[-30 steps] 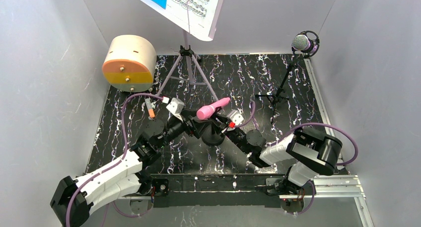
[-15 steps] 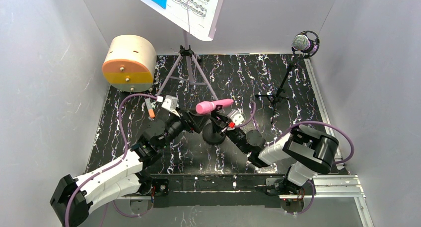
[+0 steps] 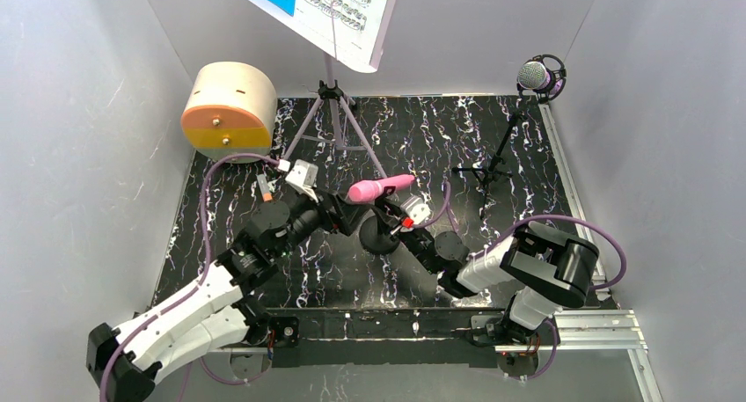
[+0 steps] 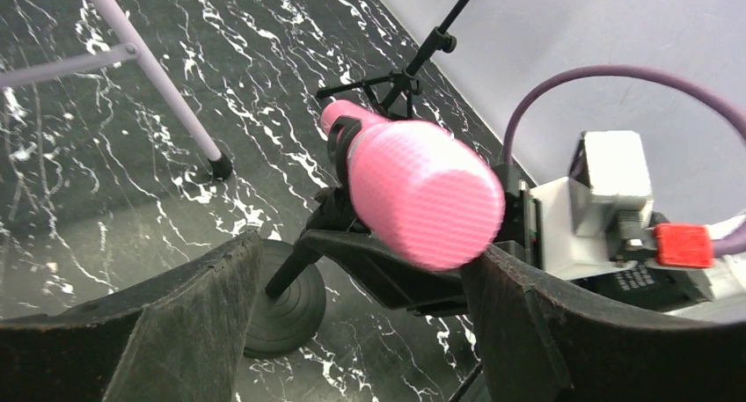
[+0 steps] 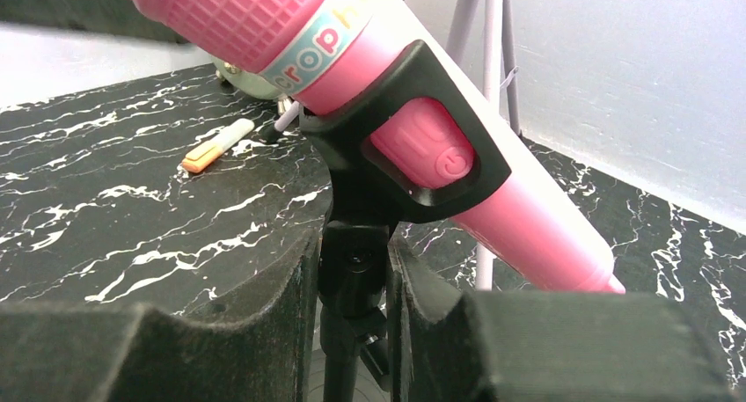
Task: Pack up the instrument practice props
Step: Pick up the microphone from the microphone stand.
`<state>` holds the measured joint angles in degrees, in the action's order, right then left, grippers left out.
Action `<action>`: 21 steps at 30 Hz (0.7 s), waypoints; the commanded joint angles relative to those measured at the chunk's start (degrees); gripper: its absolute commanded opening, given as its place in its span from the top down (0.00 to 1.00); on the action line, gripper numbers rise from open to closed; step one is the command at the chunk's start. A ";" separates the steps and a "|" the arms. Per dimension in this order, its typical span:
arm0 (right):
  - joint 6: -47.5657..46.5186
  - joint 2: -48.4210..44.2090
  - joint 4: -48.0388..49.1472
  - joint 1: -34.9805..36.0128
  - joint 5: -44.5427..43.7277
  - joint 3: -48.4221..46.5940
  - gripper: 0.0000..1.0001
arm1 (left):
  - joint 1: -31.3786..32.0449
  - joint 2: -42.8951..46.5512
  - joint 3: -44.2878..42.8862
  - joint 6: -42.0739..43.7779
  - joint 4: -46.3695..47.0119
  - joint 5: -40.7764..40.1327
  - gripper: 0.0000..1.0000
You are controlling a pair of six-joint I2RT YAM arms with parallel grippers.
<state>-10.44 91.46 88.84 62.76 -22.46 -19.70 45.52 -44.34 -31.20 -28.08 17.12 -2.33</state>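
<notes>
While the right gripper (image 5: 352,283) is clamping the post of the black desk stand (image 5: 355,204), the left gripper (image 4: 361,248) is gaping wide around the head of the pink handheld microphone (image 4: 422,200), which is resting in that stand's clip mid-table (image 3: 422,129); behind, the lilac music stand (image 3: 332,94) is standing upright.

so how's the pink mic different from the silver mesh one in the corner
The pink microphone lies tilted in a clip on a short round-base stand mid-table; the silver-mesh mic sits in a ring mount atop a tall thin tripod at the far right corner. The pink microphone's head is pink grid, the silver-mesh mic's silver mesh. The right claw grips the pink microphone's stand; nothing touches the silver-mesh mic. Both sit on black stands.
</notes>
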 commanded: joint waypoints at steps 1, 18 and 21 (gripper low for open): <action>-6.90 2.31 -6.75 -0.03 -1.50 0.14 0.99 | -0.47 3.89 -9.90 6.85 -16.92 -1.89 0.20; -9.35 1.75 -13.96 -0.01 3.26 -2.89 0.99 | -0.46 -22.35 -51.09 19.04 -54.49 -0.87 0.15; -9.66 1.85 -15.13 -0.01 2.99 -3.45 0.99 | -0.48 -26.45 -54.45 19.68 -57.70 1.60 0.15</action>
<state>-14.87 92.27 85.06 62.76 -19.44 -23.29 45.43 -67.57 -80.97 -11.14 -31.00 -4.45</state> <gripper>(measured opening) 0.358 0.851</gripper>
